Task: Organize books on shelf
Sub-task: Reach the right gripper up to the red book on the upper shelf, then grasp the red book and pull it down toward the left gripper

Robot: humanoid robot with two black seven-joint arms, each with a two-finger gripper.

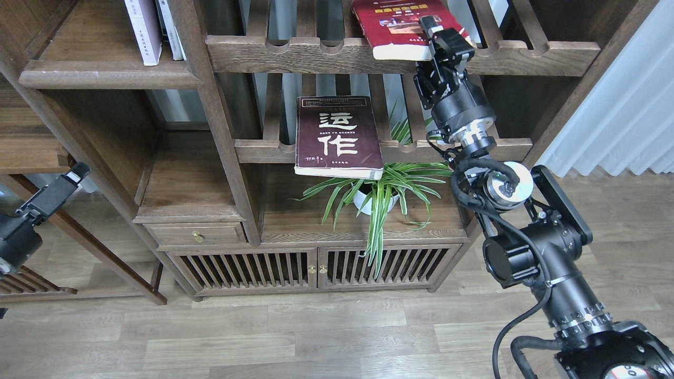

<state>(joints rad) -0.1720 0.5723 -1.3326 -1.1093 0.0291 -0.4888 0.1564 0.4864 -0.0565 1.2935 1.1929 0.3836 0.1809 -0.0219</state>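
Note:
The bright red book (392,23) lies flat on the upper slatted rack, its front edge jutting over the rail. My right gripper (436,38) is at its front right corner, one finger on the cover and the other under it, shut on the book. The dark maroon book (337,136) lies flat on the lower slatted rack, overhanging the front. The white book with the lavender band (143,31) stands upright on the plank shelf (108,80) at upper left. My left gripper (76,173) hangs low at the far left, away from the books; its fingers cannot be told apart.
A potted spider plant (376,197) stands under the maroon book on the cabinet top (295,226). Another white book (171,29) stands beside the lavender one. A drawer (195,235) and slatted doors (316,268) are below. A curtain (626,110) hangs at right.

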